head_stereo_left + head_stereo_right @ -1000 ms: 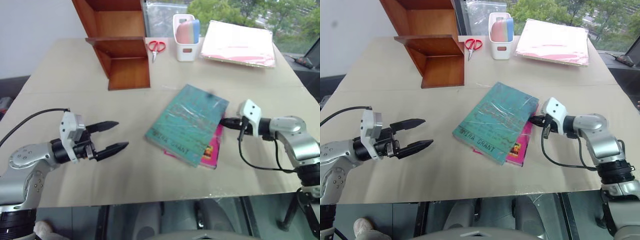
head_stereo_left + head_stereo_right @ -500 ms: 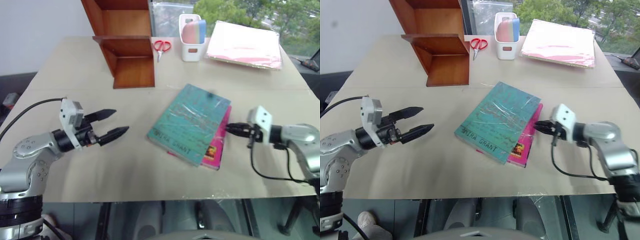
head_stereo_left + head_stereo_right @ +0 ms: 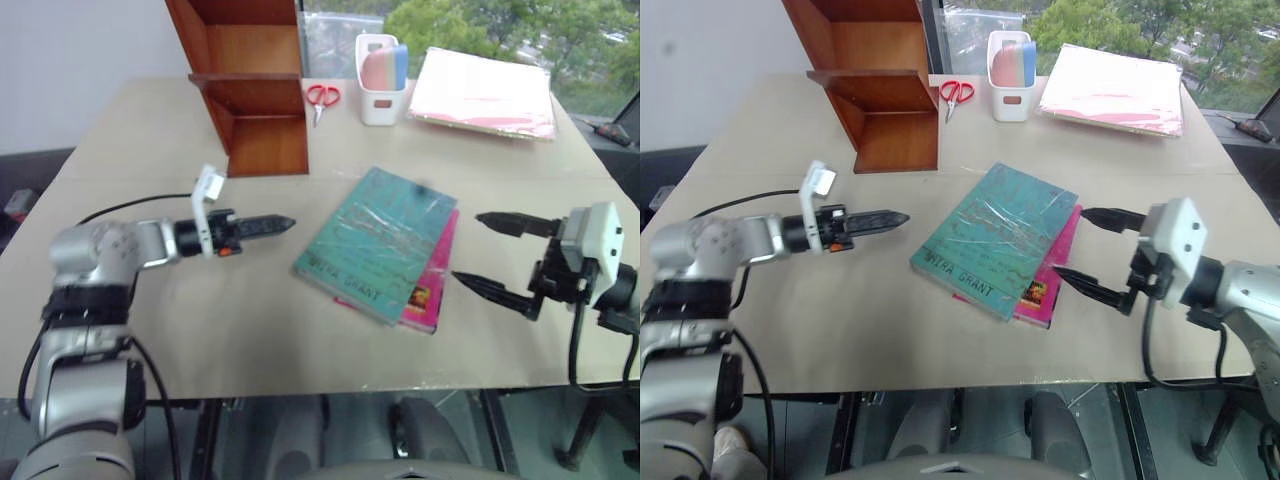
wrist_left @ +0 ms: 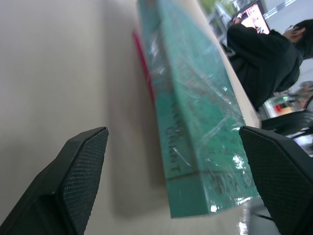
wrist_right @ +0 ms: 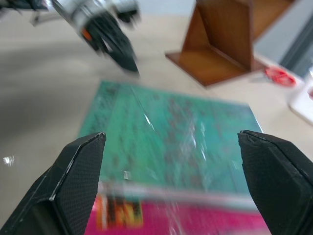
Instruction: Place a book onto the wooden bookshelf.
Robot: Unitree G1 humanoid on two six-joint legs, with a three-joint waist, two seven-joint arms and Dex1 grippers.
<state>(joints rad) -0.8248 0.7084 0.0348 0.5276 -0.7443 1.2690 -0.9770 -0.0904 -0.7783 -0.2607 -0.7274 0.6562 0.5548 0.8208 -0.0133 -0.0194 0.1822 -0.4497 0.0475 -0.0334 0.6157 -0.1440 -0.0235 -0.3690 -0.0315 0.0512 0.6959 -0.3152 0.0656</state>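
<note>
Teal-green book (image 3: 378,243) lies flat on table (image 3: 150,150), on pink book (image 3: 432,283), apart from wooden bookshelf (image 3: 252,85). Left gripper (image 4: 176,171) jaws apart, near book corner. Right gripper (image 3: 478,252) jaws wide apart, empty.

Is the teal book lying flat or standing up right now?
Flat. The teal book lies cover-up on the table, partly overlapping a pink book.
</note>
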